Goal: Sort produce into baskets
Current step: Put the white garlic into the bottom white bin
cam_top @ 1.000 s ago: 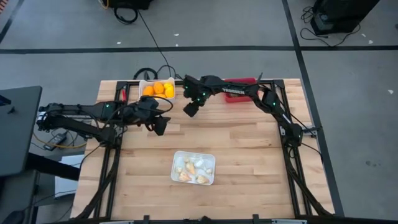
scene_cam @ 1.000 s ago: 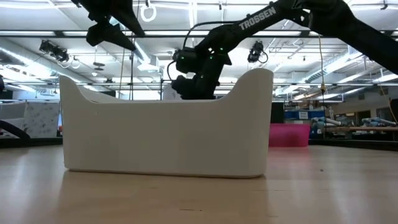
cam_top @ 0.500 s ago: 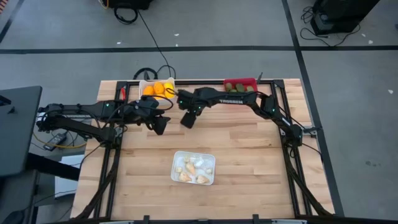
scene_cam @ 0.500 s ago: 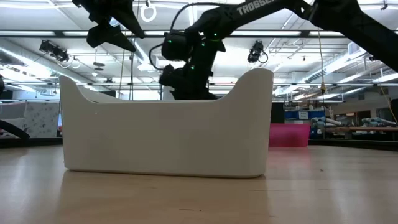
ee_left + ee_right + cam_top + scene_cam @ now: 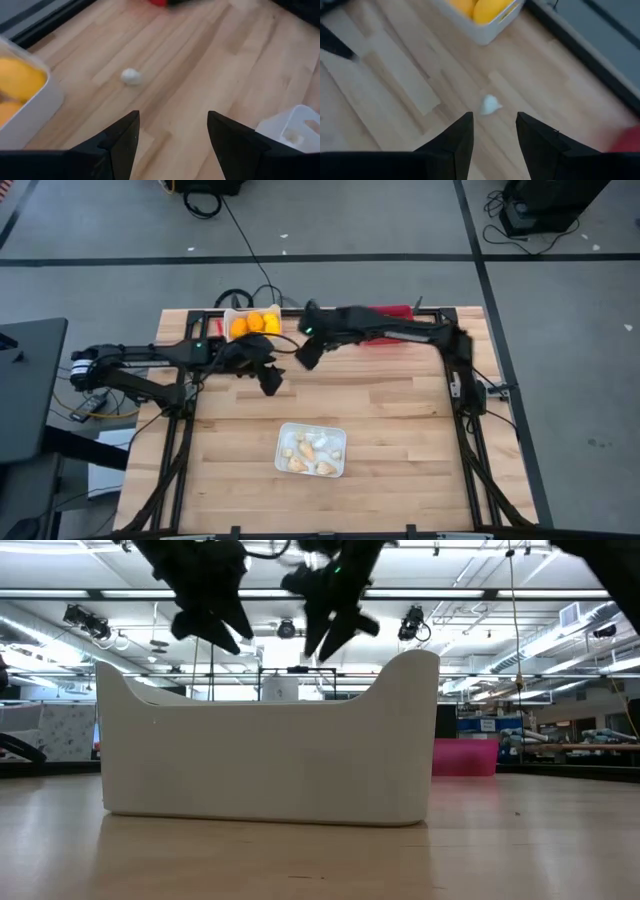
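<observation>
One small whitish bulb (image 5: 131, 76) (image 5: 490, 105) lies alone on the bare wood, between the white bin of orange fruits (image 5: 252, 323) and the red bin (image 5: 395, 311). My left gripper (image 5: 270, 380) (image 5: 172, 145) hangs open above the table, near the bulb. My right gripper (image 5: 308, 355) (image 5: 495, 145) also hangs open, high above the bulb, with nothing between its fingers. The wide white tray (image 5: 343, 432) near the front holds several beige bulbs (image 5: 310, 452).
The right arm crosses over the red bin and hides most of it. In the low view the white tray's wall (image 5: 270, 760) fills the foreground, with both grippers (image 5: 210, 615) (image 5: 335, 620) above its rim. Bare wood lies right of the tray.
My right gripper has risen well above the table from close behind the tray's rim and tipped less steeply. My left gripper has shifted toward the table's right edge and sunk a little. Both stay open.
</observation>
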Controlling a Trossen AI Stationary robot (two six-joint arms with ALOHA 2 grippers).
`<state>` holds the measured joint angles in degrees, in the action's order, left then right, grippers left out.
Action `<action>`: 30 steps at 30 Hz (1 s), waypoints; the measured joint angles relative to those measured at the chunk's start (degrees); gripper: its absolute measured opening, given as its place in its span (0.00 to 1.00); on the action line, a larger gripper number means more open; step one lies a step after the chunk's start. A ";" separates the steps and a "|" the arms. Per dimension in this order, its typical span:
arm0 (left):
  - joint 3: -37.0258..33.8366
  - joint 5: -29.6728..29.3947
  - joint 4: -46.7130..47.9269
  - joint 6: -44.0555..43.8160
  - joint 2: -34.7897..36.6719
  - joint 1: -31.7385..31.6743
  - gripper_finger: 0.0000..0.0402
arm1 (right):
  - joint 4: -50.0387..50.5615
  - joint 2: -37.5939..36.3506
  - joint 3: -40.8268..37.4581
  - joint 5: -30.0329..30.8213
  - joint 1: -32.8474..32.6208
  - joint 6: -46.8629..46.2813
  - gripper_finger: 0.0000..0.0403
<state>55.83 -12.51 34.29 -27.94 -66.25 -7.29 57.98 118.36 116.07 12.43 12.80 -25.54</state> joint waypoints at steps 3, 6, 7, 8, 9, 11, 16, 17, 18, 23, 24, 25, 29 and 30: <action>-0.02 3.45 -3.80 4.75 -2.11 -1.93 0.59 | 0.99 -5.83 -1.83 0.06 1.64 0.51 0.40; -0.04 7.41 -9.35 8.41 -4.54 -4.42 0.59 | 1.93 -11.75 -3.50 -0.42 3.19 0.62 0.40; -0.04 8.74 -12.00 9.50 -5.37 -5.28 0.59 | 2.21 -13.63 -4.15 -0.96 3.54 0.63 0.40; -0.04 9.93 -14.73 10.45 -6.15 -6.12 0.59 | 2.42 -15.54 -4.93 -1.81 3.84 0.65 0.40; -0.04 10.83 -17.04 11.40 -7.00 -6.89 0.59 | 2.65 -17.16 -5.73 -2.34 4.01 0.68 0.40; -0.02 11.86 -21.36 12.41 -8.84 -8.38 0.59 | 2.64 -19.94 -7.35 -2.47 4.16 0.57 0.40; -0.02 16.12 -26.45 13.06 -15.35 -12.30 0.59 | 2.93 -24.69 -10.38 -3.29 4.01 -3.49 0.40; -0.02 17.48 -26.53 13.77 -16.97 -12.92 0.59 | 2.86 -25.26 -10.78 -3.48 3.67 -4.44 0.40; -0.02 19.11 -27.09 14.26 -18.62 -13.44 0.59 | 2.96 -25.68 -11.06 -3.52 3.19 -5.22 0.40; -0.04 25.72 -30.06 14.26 -25.02 -15.77 0.59 | 4.08 -26.71 -11.52 -3.96 0.05 -8.38 0.40; -0.04 25.72 -30.20 14.25 -25.77 -16.12 0.58 | 4.40 -26.72 -11.52 -3.91 -0.61 -9.00 0.40; -0.04 25.72 -30.23 14.27 -26.53 -16.46 0.58 | 4.75 -26.72 -11.52 -3.91 -1.21 -9.52 0.40; -0.04 25.56 -30.04 15.60 -28.72 -17.93 0.54 | 5.97 -26.70 -11.54 -3.86 -3.71 -11.70 0.40; -0.04 24.72 -29.86 15.66 -29.22 -18.26 0.53 | 6.08 -26.70 -11.54 -3.74 -4.31 -12.23 0.40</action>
<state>55.79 12.21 4.43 -12.27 -95.47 -25.54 64.06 91.66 104.53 8.69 8.49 -37.77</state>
